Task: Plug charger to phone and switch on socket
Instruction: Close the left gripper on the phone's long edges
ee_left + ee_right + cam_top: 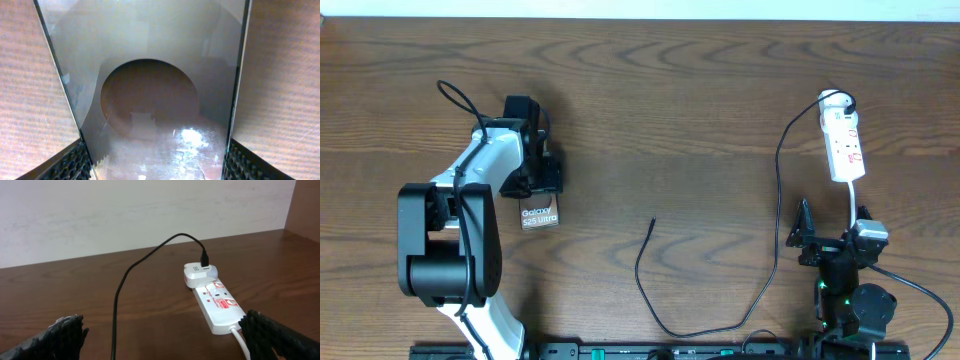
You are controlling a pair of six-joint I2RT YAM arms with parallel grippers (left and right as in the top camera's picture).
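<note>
While folded at the elbow, left gripper around the phone.

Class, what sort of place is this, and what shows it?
Probably an indoor robot test bench: a wooden table, two robot arms at its edge, a power strip and phone laid out, a plain wall behind.

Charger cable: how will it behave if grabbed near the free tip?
Likely floppy: the charger cable lies in loose curves. Thin, so probably light. Its far end is plugged in at the socket, so a pull may tug that.
</note>
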